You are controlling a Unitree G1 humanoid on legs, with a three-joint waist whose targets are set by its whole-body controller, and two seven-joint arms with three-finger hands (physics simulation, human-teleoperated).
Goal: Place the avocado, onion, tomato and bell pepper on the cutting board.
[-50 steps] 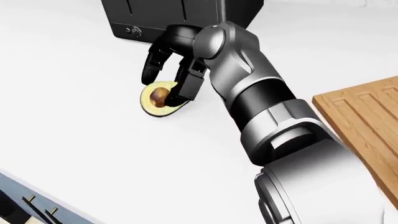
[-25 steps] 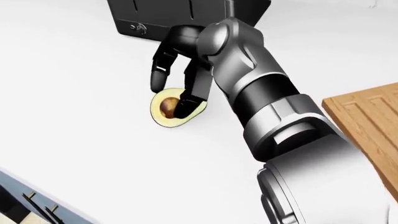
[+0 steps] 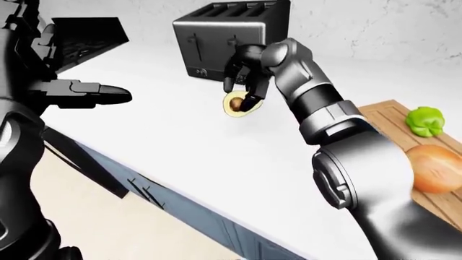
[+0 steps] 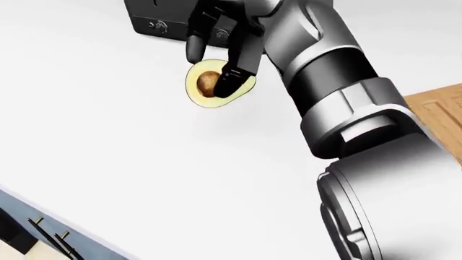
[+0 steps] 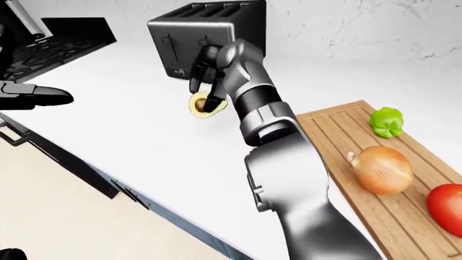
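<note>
Left-eye view: right hand (image 3: 245, 81) reaches across the white counter (image 3: 173, 141), its black fingers (image 3: 253, 100) curled down onto the halved avocado (image 3: 236, 104), which lies just below the toaster (image 3: 223, 38). Left hand (image 3: 86, 93) hangs apart at left, fingers extended, holding nothing.

Head view: fingertips clamp the avocado's rim, pit showing.

Right-eye view: cutting board (image 5: 339, 135) at right carries bell pepper (image 5: 386, 121), onion (image 5: 381, 169) and tomato (image 5: 446, 208); avocado well apart from it.
</note>
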